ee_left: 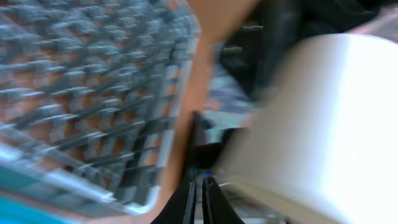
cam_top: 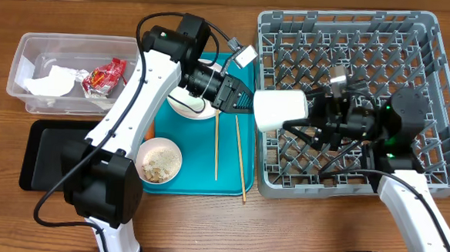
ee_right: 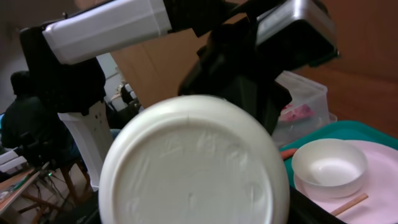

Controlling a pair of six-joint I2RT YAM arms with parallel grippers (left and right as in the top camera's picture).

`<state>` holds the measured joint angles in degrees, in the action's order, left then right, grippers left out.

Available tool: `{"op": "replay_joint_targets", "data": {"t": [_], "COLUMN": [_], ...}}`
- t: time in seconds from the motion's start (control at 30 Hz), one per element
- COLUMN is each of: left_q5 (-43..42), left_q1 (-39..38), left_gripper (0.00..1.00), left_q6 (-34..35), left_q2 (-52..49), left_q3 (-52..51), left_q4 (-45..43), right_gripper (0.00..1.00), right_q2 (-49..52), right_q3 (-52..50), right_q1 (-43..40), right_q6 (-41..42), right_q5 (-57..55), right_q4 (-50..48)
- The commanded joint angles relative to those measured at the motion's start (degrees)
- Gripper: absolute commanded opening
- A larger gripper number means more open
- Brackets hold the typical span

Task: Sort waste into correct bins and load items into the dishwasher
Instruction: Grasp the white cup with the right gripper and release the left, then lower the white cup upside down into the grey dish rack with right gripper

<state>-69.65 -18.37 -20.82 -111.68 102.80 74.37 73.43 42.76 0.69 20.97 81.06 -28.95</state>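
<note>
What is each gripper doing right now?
Left gripper: jaws shut, apparently empty, beside the white cup.
Right gripper: jaws around the cup; grip cannot be told.

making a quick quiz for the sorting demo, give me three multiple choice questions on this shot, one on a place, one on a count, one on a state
1. Where is the red wrapper?
A) on the black tray
B) in the grey rack
C) in the clear tub

2. How many chopsticks lie on the teal tray?
A) one
B) two
C) four

3. How does the bowl at the teal tray's front left stand?
A) upright, with beige scraps in it
B) upside down
C) on its side

Answers:
1 C, the wrapper lies within the tub's walls, beside the white napkin.
2 B, two thin sticks lie apart on the tray's right part.
3 A, its mouth faces up and the scraps show inside.
</note>
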Motion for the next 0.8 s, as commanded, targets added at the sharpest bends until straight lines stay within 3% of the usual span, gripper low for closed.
{"op": "replay_joint_targets", "data": {"t": [0.0, 0.5, 0.77], "left_q5": [8.83, 10.54, 13.29], "left_q1": [1.14, 4.15, 5.92], "left_gripper": [0.08, 0.04, 0.04], "left_q6": [6.82, 8.9, 10.21], "left_q2": [-0.5, -0.5, -0.5], "left_q3": [0.44, 0.44, 0.44], "left_q4": [-1.73, -2.78, -2.14], "right_gripper": [0.51, 0.47, 0.47], "right_q2": [-1.29, -1.29, -1.29], "right_q3": [1.18, 1.18, 1.18], "right_q1": [-1.29, -7.72, -16.31], "right_q6": [0.57, 0.81, 1.27], "right_q5": [2.56, 1.79, -14.64], "right_q4": [-0.55, 4.48, 13.97]}}
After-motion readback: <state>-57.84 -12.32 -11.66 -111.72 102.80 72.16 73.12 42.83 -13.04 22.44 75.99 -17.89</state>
